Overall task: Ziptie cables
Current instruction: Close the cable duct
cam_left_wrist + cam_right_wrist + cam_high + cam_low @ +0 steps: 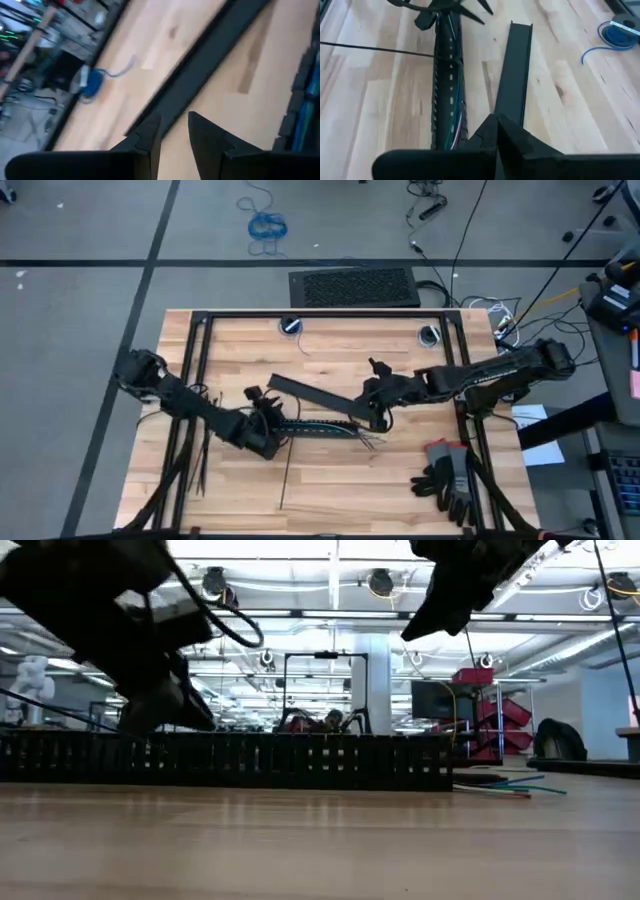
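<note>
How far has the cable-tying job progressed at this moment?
Done: the cables lie inside a slotted black duct on the table, coloured ends sticking out. In hand: the left gripper is at one end of the duct, fingers slightly apart and empty; the right gripper is shut over the flat black bar. Left: the other zipties lie unused; the one looped round the duct and cables still has its long tail.

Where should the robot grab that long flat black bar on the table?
Probably the free end of the long flat black bar, from straight above, pinching across its narrow width: it lies flat on the wooden table, looks slim enough to pinch, and that end is uncovered.
</note>
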Robot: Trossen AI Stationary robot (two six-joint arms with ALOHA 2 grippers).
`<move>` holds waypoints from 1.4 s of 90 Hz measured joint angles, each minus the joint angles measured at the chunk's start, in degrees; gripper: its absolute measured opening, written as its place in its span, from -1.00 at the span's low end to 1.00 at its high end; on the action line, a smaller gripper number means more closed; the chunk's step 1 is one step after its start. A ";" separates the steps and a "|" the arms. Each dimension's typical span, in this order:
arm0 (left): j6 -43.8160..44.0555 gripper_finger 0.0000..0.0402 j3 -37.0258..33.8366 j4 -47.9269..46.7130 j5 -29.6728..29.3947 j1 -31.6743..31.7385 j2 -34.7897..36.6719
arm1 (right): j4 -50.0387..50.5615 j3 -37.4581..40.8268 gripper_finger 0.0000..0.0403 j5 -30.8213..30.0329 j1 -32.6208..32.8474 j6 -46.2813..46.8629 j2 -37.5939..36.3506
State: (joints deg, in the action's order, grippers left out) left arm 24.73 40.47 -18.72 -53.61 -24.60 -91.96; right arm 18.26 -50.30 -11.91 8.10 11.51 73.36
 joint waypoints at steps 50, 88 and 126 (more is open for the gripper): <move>3.37 -0.47 4.07 4.49 0.81 -5.30 8.72 | -1.16 0.00 -0.49 0.28 -11.82 -3.48 19.63; 18.03 -0.47 4.09 -13.74 0.51 -6.51 12.48 | -8.67 0.02 -0.31 7.96 -14.67 -3.55 25.38; 18.36 -0.47 4.07 -14.01 1.49 -6.91 12.48 | -9.36 0.02 -0.31 6.12 -15.44 -3.15 25.55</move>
State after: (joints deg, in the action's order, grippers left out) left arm 43.09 44.53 -32.73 -52.12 -31.51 -79.48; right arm 8.90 -50.28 -5.78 -7.34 8.36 98.91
